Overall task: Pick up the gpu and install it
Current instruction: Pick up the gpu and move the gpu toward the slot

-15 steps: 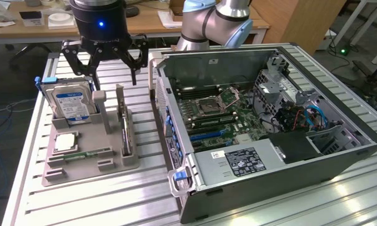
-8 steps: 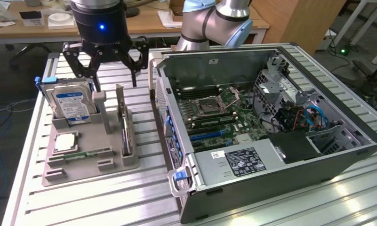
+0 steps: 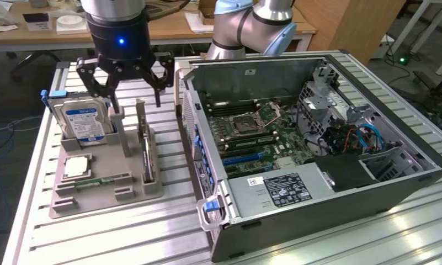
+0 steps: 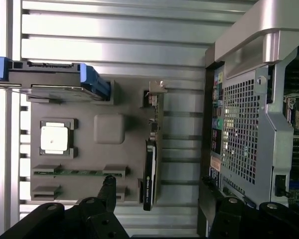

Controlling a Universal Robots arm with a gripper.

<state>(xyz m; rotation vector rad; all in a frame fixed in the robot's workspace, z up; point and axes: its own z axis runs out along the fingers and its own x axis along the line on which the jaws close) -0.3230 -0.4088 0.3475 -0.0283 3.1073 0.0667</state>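
The gpu (image 3: pixel 144 144) stands on its long edge in a slot of the grey holder (image 3: pixel 95 194), a thin black card with a pale metal bracket at its far end. In the wrist view the gpu (image 4: pixel 151 149) appears edge-on, its black face low and its circuit-board edge above. My gripper (image 3: pixel 134 102) hangs open well above the card's near end, one finger on each side and touching nothing. In the wrist view the gripper (image 4: pixel 158 182) straddles the card, with one fingertip (image 4: pixel 109 183) over the holder (image 4: pixel 108 128).
A silver hard drive (image 3: pixel 84 121) with a blue label stands upright in the holder, beside a CPU (image 3: pixel 77 165) and a green memory stick (image 3: pixel 99 181). The open computer case (image 3: pixel 317 138) lies at the exterior view's right, motherboard exposed. A second arm rises behind it.
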